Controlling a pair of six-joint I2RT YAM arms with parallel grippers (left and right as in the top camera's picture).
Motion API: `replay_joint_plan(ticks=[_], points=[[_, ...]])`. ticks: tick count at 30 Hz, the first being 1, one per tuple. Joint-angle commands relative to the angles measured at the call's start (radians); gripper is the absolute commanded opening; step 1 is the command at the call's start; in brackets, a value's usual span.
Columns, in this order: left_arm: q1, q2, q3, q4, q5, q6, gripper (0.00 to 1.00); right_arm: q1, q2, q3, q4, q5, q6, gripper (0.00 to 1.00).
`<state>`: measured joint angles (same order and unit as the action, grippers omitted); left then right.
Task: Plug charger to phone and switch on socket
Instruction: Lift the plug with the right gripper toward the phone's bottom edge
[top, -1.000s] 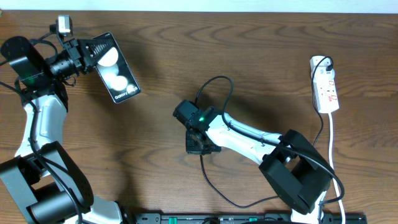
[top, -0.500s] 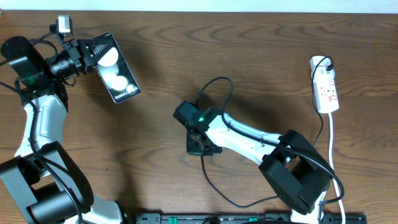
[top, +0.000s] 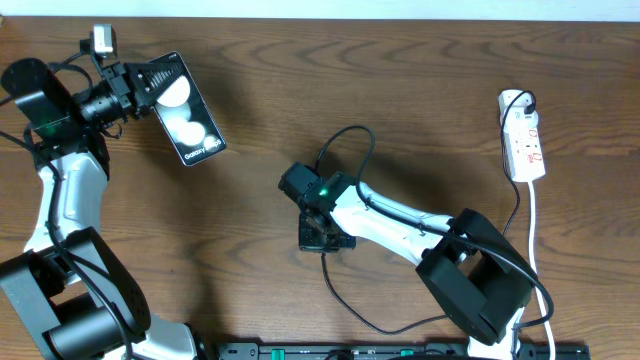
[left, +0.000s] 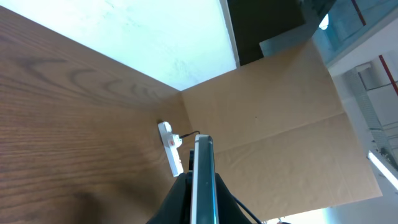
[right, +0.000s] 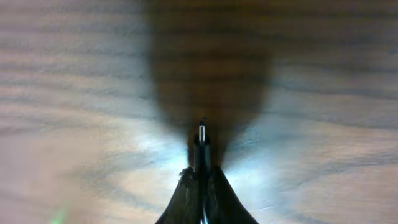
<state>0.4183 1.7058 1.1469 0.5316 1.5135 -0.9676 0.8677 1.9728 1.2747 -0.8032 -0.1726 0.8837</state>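
Almost nothing has moved since one second ago: only the right gripper (top: 322, 235) sits a little lower in the overhead view, and the loop of the arm's own cable behind it has sunk slightly with it. Both arms, the phone (top: 187, 110) and the socket (top: 523, 135) stay where they were.

The right gripper is pressed together on the plug end of the charger. In the right wrist view the fingers (right: 186, 186) close around the black plug body, and the small metal tip (right: 201, 132) stands out straight in front of them, over the bare wood of the table (top: 420, 80) and its own dark shadow. From the gripper the thin black cable runs down toward the near edge of the table.

The left gripper (top: 152, 85) is at the far left corner and pinches the phone by its upper end. The glossy face looks up and shows two round white reflections. In the left wrist view the phone (left: 202, 174) is seen edge-on between the fingers, with the socket (left: 171, 149) far behind it.

The phone is well apart from the plug tip, to the left of it. The socket lies at the right side of the table, also well apart from both grippers, with its thick white cord (top: 533, 240) running toward the near edge.
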Motion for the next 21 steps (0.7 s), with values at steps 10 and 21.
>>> replay_joint_plan(ticks=[10, 21], points=[[0.049, 0.006, 0.003, 0.009, 0.013, 0.006, 0.07, -0.07, 0.01, 0.016, 0.48, -0.895, -0.439, 0.01], [0.085, 0.006, 0.003, 0.009, 0.019, 0.005, 0.07, -0.217, 0.01, 0.015, 0.578, -0.967, -0.604, 0.01]])
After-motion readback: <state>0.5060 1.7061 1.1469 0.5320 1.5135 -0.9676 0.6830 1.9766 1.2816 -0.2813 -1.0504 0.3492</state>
